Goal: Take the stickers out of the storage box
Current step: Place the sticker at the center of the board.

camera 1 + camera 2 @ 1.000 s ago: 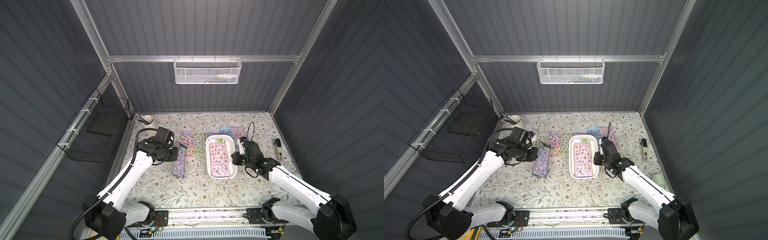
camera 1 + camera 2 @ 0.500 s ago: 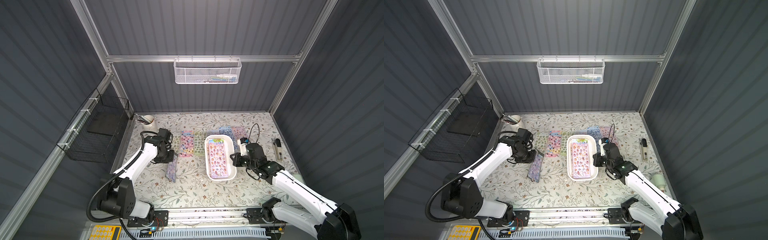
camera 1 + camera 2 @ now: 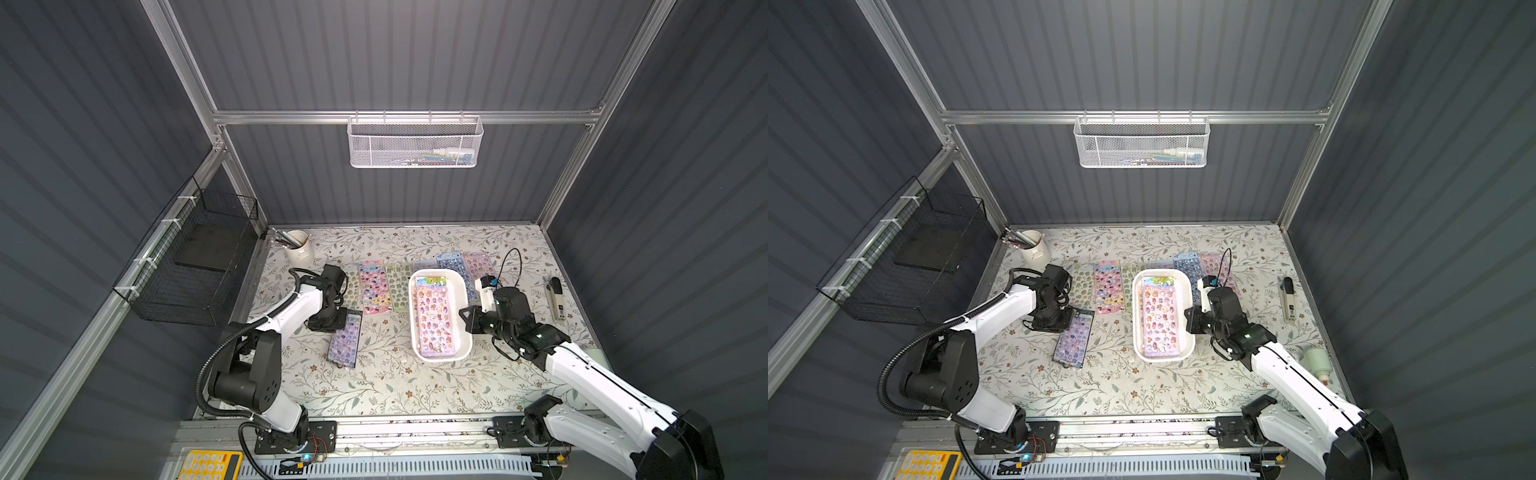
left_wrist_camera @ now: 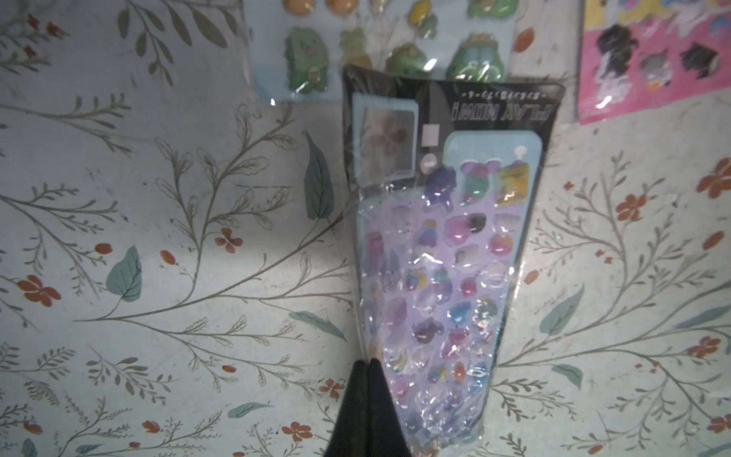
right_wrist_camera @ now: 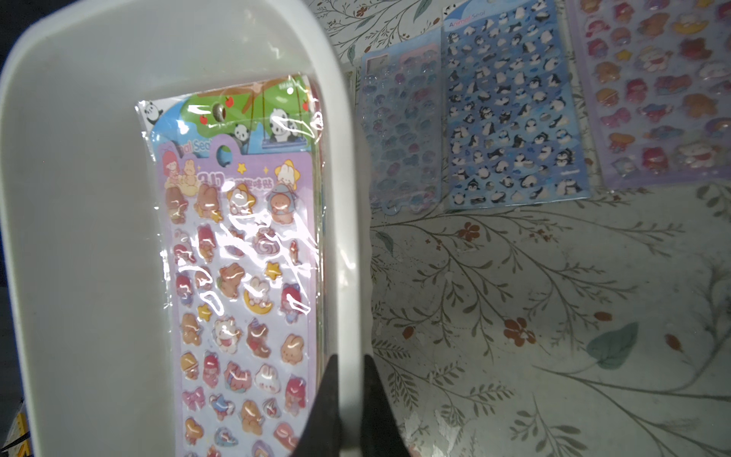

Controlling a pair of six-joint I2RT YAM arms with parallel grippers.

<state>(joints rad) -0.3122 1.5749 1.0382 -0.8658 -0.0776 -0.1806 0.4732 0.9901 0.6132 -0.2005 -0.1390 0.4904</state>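
**A:** Purple sheet [image 3: 345, 338] has travelled since a second ago. It's nearer the robot's side of the table [image 3: 395, 390] now and further from the storage box [image 3: 1187, 303], and the left arm has folded back toward its base.

**B:** What's holding it?

**A:** The left claw [image 4: 368, 368]. Its fingers are pressed together on the sheet's edge near one end. The black "PLAY NOW" header is at the end away from the fingers. Whether the sheet lies fully on the table, I can't tell.

**B:** And the right claw [image 5: 350, 376]?

**A:** It stays where it was, one finger inside the box's right wall and one outside, nipped onto the white rim.

**B:** Where are the stickers [image 3: 434, 320]?

**A:** Some are lying flat in the box. The top one is pink-purple with bears and bunnies, and a panda header peeks out from under it at the far end.

**B:** And outside the box?

**A:** There's a row on the table. A pink sheet [image 3: 374, 286] and a green sheet [image 3: 398, 286] lie just left of the box. A blue penguin sheet [image 5: 514, 118] lies on its right side, with a pale purple one [image 5: 652, 99] beside that
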